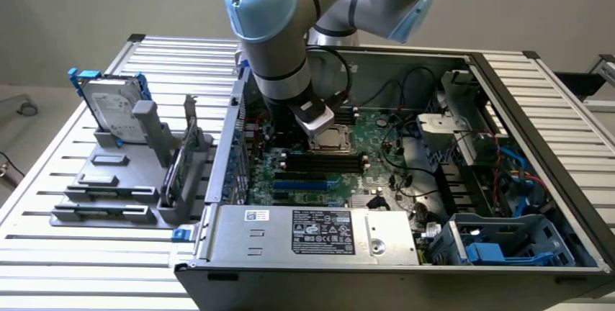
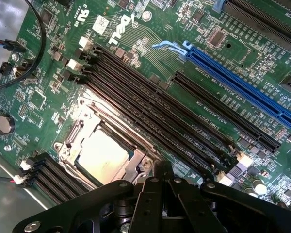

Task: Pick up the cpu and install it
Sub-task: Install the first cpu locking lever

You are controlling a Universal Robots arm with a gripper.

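Observation:
The cpu (image 2: 101, 156), a pale silvery square chip, lies flat inside the metal-framed socket (image 2: 73, 141) of the green motherboard (image 2: 150, 29). In the exterior view the cpu (image 1: 333, 139) sits in the middle of the board, inside the open computer case. My gripper (image 1: 320, 129) hangs just above and beside the socket. In the wrist view its black fingers (image 2: 163, 167) meet at their tips next to the socket's corner, shut with nothing between them. They do not touch the chip.
Black memory slots (image 2: 155, 111) and a blue slot (image 2: 242, 92) run beside the socket. A silver hard drive in a blue bracket (image 1: 108, 102) stands on a grey fixture (image 1: 106, 188) at the exterior view's left. Cables (image 1: 413, 84) and the power supply (image 1: 322, 232) crowd the case.

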